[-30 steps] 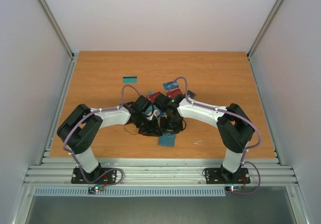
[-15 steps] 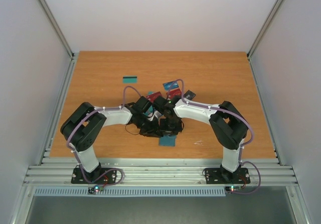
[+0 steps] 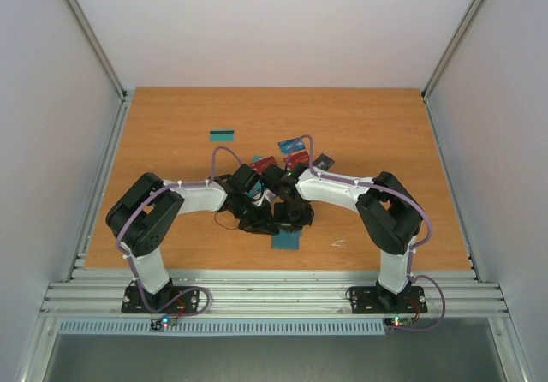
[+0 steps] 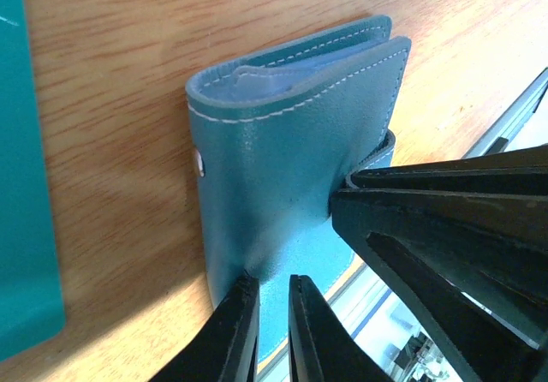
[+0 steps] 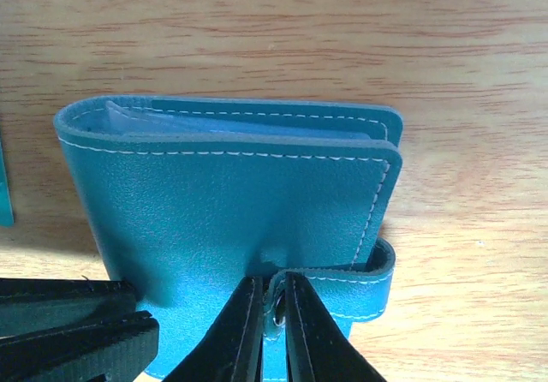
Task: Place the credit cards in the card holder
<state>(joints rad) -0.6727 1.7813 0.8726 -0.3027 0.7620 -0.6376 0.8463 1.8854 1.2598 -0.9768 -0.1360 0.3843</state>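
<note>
Pinching the closing strap (image 5: 360,283) of the card holder (image 5: 231,193), the right gripper (image 5: 270,292) has its fingers pressed almost together right at the snap. The left gripper (image 4: 271,292) is likewise nearly closed and seems to clamp the edge of the outer cover, just beside its partner.

The card holder lies folded shut and flat on the wooden table (image 5: 257,22), near the front edge and midway between the two arm bases. In the overhead view the two grippers hide part of it. In the right wrist view its long side runs up and down. The fold is at the left and the open edge at the right, where the strap wraps round. The strap therefore sits on the right gripper's side, and the body is under the left one.

The step in hand looks like unfastening. The strap probably has to come away from the cover while the left gripper pins the body down. If the cover slips, the whole holder may lift instead.

The credit cards (image 3: 291,152) lie scattered beyond the grippers. One teal card (image 3: 223,134) sits well apart toward the left. None is in the holder yet, as far as I can tell.
</note>
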